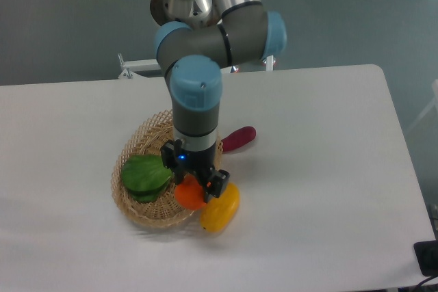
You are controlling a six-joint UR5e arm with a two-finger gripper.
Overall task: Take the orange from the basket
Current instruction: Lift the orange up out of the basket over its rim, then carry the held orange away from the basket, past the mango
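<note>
The orange (189,196) is held between the fingers of my gripper (193,191), which is shut on it. It hangs over the front right rim of the tan woven basket (147,212), apparently lifted clear of the basket floor. The wrist and arm come down from above and hide the back right part of the basket. Only the lower front of the orange shows below the gripper body.
A green bok choy (145,176) lies in the left of the basket. A yellow-orange mango (222,211) lies on the white table just right of the basket, close under the gripper. A dark red oblong vegetable (239,137) lies behind.
</note>
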